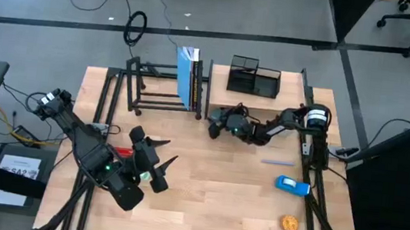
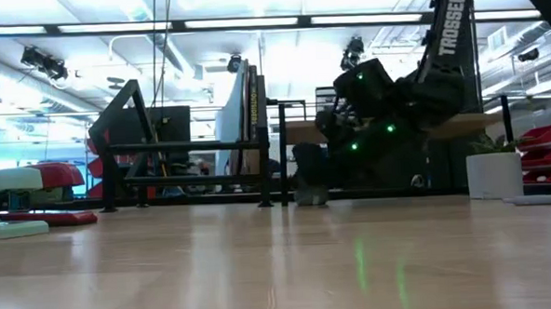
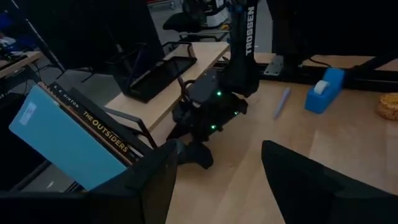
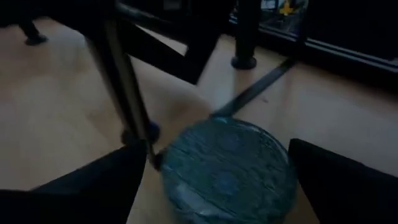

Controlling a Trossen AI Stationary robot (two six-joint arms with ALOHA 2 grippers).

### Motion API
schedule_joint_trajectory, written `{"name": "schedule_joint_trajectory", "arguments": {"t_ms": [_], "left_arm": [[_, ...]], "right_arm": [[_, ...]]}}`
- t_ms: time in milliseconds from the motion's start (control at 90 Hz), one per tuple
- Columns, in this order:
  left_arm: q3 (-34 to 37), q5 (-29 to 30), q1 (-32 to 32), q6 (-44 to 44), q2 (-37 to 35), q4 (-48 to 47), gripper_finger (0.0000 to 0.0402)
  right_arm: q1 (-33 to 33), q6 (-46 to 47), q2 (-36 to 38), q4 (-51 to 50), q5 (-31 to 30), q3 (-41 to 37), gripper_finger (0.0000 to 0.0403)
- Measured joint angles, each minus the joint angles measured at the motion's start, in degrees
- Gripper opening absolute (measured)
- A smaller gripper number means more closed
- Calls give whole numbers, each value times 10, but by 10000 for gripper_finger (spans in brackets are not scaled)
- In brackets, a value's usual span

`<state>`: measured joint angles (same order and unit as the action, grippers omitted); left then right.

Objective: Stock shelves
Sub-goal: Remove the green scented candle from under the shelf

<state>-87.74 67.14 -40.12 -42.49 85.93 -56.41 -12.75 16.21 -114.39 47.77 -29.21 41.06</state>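
Black metal-tube rack (image 1: 163,88) stands at the desk's (image 1: 220,186) far side, holding upright books (image 1: 188,77). Right gripper (image 4: 217,180) is lowered beside the rack's foot, fingers (image 4: 348,186) open, a round teal object (image 4: 227,167) between them. Left gripper (image 1: 159,162) hovers well apart, fingers open and empty.

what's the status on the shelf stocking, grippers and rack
Right gripper open around teal round object beside black rack. Left gripper open, idle mid-table. Books already upright in rack.
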Motion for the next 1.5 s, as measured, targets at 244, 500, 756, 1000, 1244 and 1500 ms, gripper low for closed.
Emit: {"name": "schedule_joint_trajectory", "arguments": {"t_ms": [244,500,756,1000,1244,1500], "left_arm": [[0,-2,0,-2,0,0,213],[0,-2,0,-2,0,0,213],[0,-2,0,-2,0,0,214],[0,-1,0,1,0,-1,214],[0,3,0,1,0,2,214],[-8,-41,0,2,0,5,213]], "right_arm": [[3,-2,0,-28,-2,0,264],[13,-25,0,-25,2,0,253],[102,-17,36,-93,32,0,253],[273,-6,107,-185,65,67,253],[356,-48,16,-262,86,288,253],[332,-79,-188,-275,157,532,253]]}}
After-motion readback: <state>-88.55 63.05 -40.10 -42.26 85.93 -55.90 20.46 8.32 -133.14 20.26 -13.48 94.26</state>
